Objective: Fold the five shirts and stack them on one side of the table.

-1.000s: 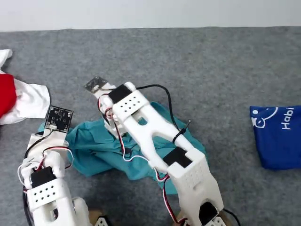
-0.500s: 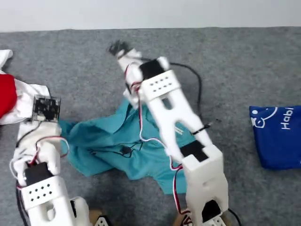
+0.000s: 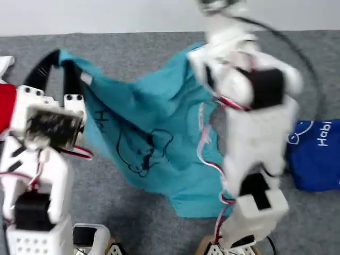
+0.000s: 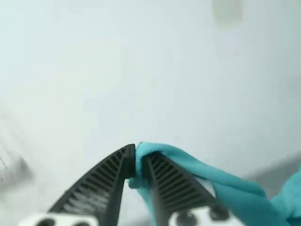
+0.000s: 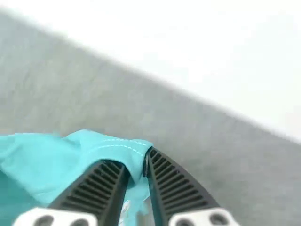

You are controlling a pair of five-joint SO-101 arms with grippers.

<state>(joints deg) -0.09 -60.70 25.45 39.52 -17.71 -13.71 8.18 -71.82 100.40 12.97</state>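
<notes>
A teal shirt (image 3: pixel 154 133) with a dark line drawing hangs spread in the air between both raised arms. My left gripper (image 4: pixel 136 162) is shut on one bunched edge of the teal shirt (image 4: pixel 221 181); in the high view it stands at the far left, at the shirt's upper corner (image 3: pixel 62 57). My right gripper (image 5: pixel 138 165) is shut on a stitched hem of the teal shirt (image 5: pixel 70 155), up at the shirt's top right. The shirt's lower part trails down to the grey table (image 3: pixel 133 223).
A folded blue shirt (image 3: pixel 314 154) lies at the table's right edge. A red and white garment (image 3: pixel 8 106) sits at the left edge behind the left arm. The grey table ends at a white wall (image 3: pixel 106 16) at the back.
Both arms have risen high, lifting the teal shirt off the table and stretching it out between them. It lay crumpled on the table before.
</notes>
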